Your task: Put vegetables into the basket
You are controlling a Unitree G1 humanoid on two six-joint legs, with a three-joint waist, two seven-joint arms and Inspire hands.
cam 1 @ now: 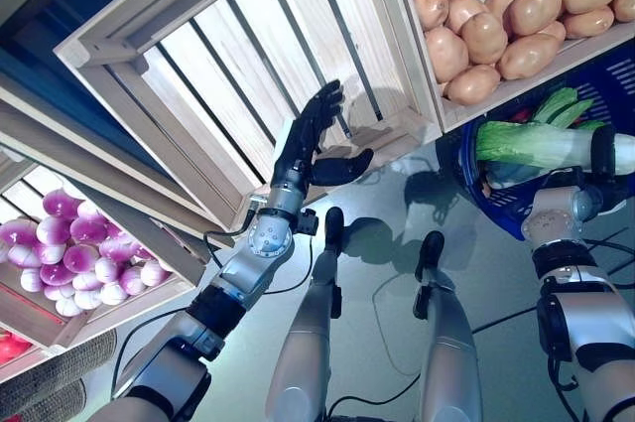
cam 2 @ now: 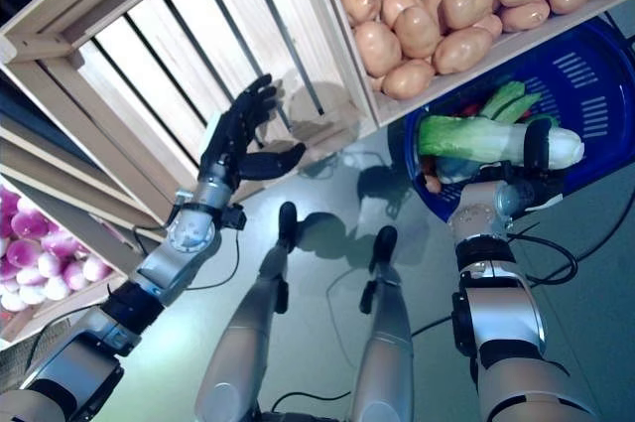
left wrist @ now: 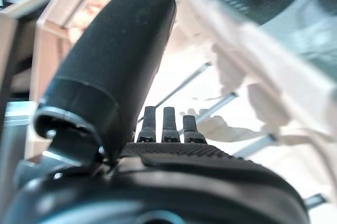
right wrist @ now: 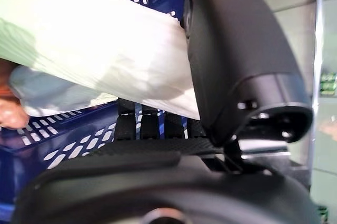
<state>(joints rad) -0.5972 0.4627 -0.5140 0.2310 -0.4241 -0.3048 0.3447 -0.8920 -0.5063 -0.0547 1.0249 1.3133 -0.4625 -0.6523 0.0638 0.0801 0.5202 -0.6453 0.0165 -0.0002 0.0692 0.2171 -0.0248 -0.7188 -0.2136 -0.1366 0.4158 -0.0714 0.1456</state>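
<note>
Onions [cam 1: 60,253], purple-white, fill crate far left. Left hand [cam 1: 310,139] hovers with fingers straight, holding nothing, before empty slatted crate [cam 1: 248,65]. Potatoes [cam 1: 506,5] heaped in next crate. Right hand [cam 2: 536,159] clasps bok choy [cam 2: 476,136] over blue basket [cam 2: 595,84]; stalk lies crosswise, leaves leftward, white base at hand.

The left hand [cam 1: 313,139] is raised, its fingers straight and thumb spread. The right hand [cam 2: 531,169] seems curled, thumb pressing inward.
</note>
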